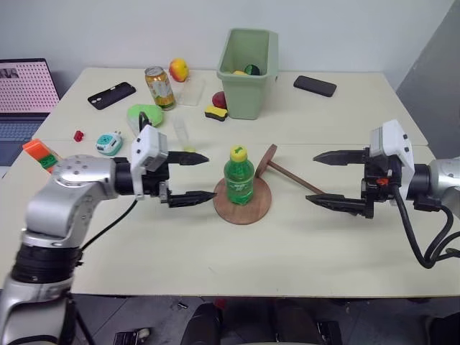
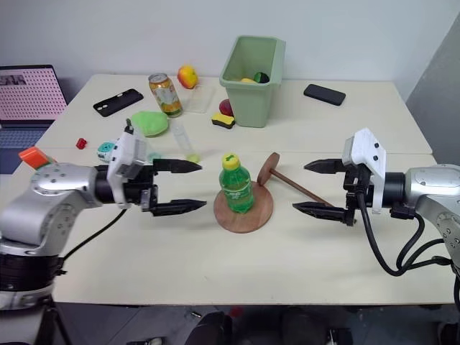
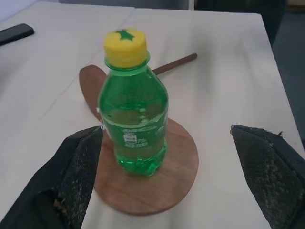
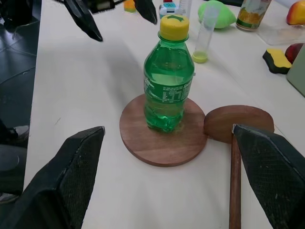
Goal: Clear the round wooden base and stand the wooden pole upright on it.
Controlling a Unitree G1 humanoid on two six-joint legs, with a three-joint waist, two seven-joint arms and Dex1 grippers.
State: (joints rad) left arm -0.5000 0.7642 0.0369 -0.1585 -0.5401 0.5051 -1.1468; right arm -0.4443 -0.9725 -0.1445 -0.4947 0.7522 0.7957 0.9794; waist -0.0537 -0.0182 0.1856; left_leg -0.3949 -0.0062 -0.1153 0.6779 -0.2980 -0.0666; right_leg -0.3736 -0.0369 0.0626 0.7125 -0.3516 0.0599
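Observation:
The round wooden base [image 1: 253, 208] lies flat at the table's middle. A green bottle [image 1: 238, 177] with a yellow cap stands upright on it. The wooden pole [image 1: 296, 178] lies on the table just right of the base, its disc end [image 1: 267, 159] tilted up against the base's far edge. My left gripper [image 1: 195, 176] is open just left of the bottle, its fingers pointing at it without touching. My right gripper [image 1: 328, 180] is open to the right, near the pole's free end, holding nothing.
A green bin [image 1: 249, 61] stands at the back with fruit inside. Around it lie a can [image 1: 159, 88], two phones [image 1: 111, 95] [image 1: 315, 85], a sponge [image 1: 215, 113], a clear tube [image 1: 180, 132] and small toys [image 1: 110, 144]. A laptop [image 1: 25, 97] sits far left.

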